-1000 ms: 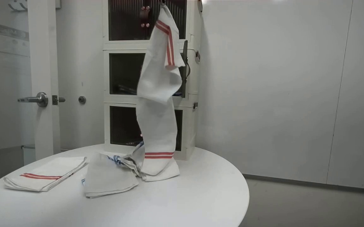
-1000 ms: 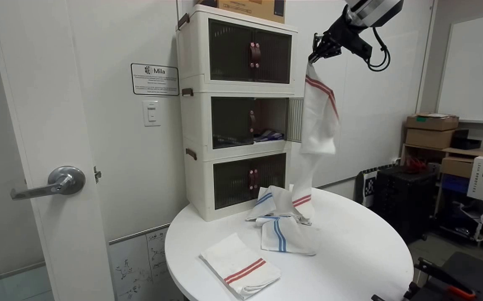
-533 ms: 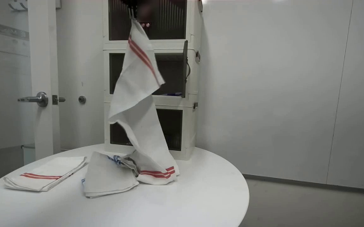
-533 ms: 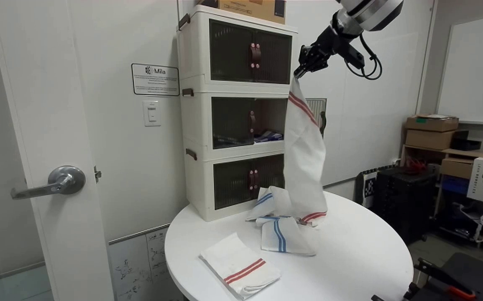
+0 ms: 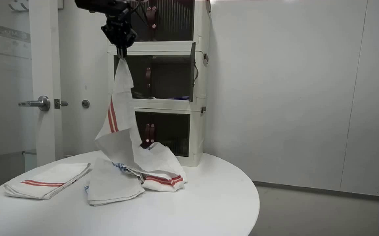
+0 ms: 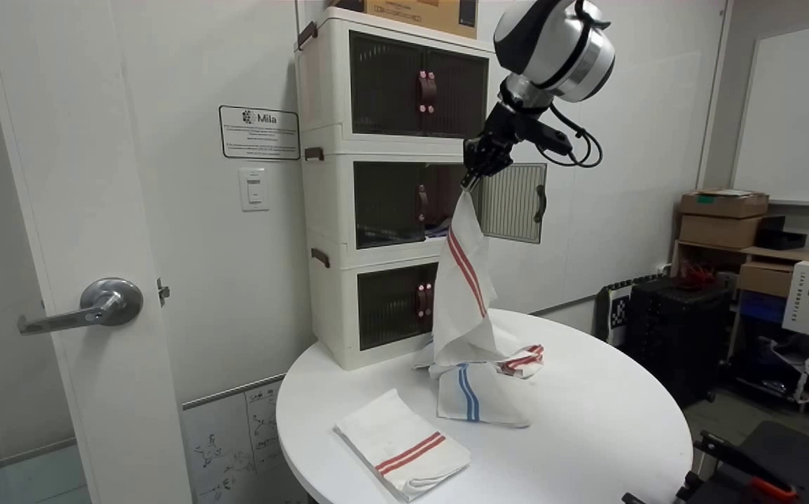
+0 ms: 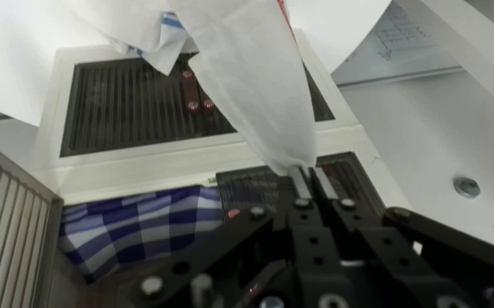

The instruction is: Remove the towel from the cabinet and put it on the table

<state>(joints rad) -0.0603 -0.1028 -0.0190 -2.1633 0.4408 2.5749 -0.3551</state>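
One white towel (image 6: 464, 302) with red stripes hangs from the gripper (image 5: 121, 56), whose fingers (image 7: 300, 183) are clamped together on its gathered corner. Its lower end slumps on the round table (image 6: 607, 392) before the cabinet (image 6: 404, 145), and its folds hide part of a blue-striped cloth (image 6: 492, 400); whether that is one piece or two cannot be told. A folded towel (image 6: 403, 446) lies apart. In the wrist view, a checked cloth (image 7: 144, 226) shows in the middle compartment (image 5: 171, 75), its right end passing from sight behind a closed door (image 7: 247, 188), while the hanging towel runs off the upper edge. The arm (image 6: 555, 52) is cut off at the top of both exterior views.
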